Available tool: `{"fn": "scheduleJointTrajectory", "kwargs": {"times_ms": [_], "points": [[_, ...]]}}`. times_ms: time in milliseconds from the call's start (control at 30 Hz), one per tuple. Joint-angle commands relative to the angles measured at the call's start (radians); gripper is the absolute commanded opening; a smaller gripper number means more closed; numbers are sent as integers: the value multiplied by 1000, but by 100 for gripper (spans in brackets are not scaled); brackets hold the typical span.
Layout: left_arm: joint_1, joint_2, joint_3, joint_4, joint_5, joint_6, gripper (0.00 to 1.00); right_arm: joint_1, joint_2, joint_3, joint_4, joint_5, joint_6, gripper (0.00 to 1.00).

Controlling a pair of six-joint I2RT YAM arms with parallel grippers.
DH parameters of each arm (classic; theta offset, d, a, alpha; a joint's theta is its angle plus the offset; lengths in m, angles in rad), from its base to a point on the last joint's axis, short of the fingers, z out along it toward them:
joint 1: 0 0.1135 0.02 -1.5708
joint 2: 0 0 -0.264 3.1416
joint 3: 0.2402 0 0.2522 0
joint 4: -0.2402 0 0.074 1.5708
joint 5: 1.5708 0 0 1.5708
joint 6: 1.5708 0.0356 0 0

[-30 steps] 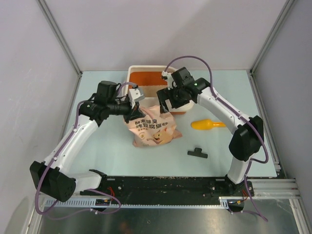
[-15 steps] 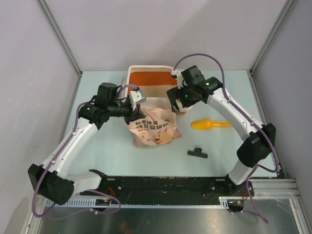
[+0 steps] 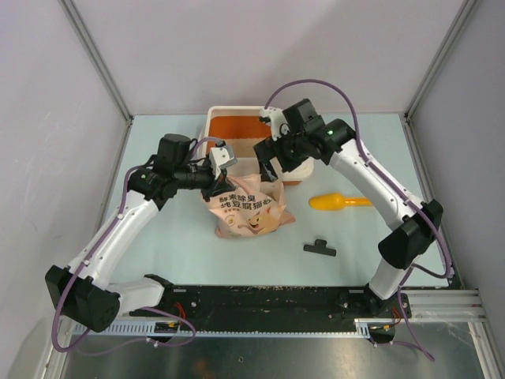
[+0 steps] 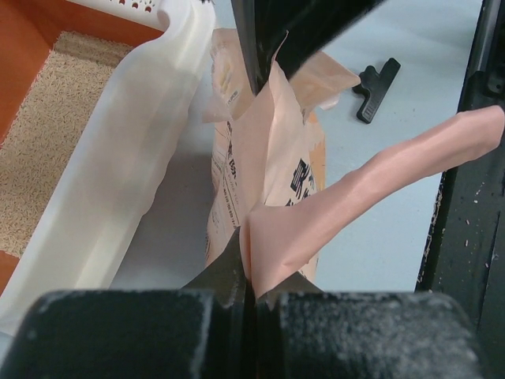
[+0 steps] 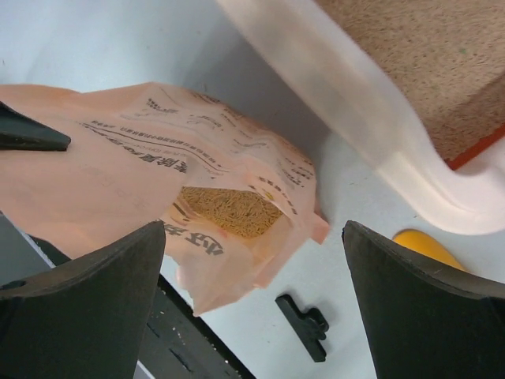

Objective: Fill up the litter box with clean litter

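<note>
The litter box point(image 3: 215, 118) stands at the back centre, a cream-white tray with an orange-brown inner wall; pale beige clean litter point(image 4: 47, 142) covers its floor, also seen in the right wrist view point(image 5: 426, 55). A pink printed bag point(image 3: 248, 209) stands against its near rim point(image 4: 134, 181), mouth open, with yellowish-brown granules inside point(image 5: 229, 212). My left gripper point(image 3: 221, 180) is shut on the bag's top edge point(image 4: 260, 260). My right gripper point(image 3: 264, 164) is open and empty point(image 5: 252, 316), above the bag's open mouth by the box's near rim point(image 5: 355, 103).
A yellow scoop point(image 3: 339, 201) lies right of the bag, also seen in the right wrist view point(image 5: 422, 245). A black clip point(image 3: 319, 248) lies nearer the front, right of the bag point(image 5: 304, 325). Grey walls close in the left, back and right.
My right gripper swung right, away from the bag, then came back left over the bag's top. My left gripper kept hold of the bag, which barely moved.
</note>
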Motion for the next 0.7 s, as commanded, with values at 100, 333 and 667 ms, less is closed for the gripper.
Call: {"fn": "scheduleJointTrajectory", "kwargs": {"times_ms": [100,333,667], "points": [[-7,-61,17,81,25,2,0,3,28,-18,3,56,58,100],[-6,-61,21,83,31,-6,0,14,44,-98,3,63,30,100],[-9,-29,38,97,23,5,0,-123,1,-132,-3,47,15,99]]}}
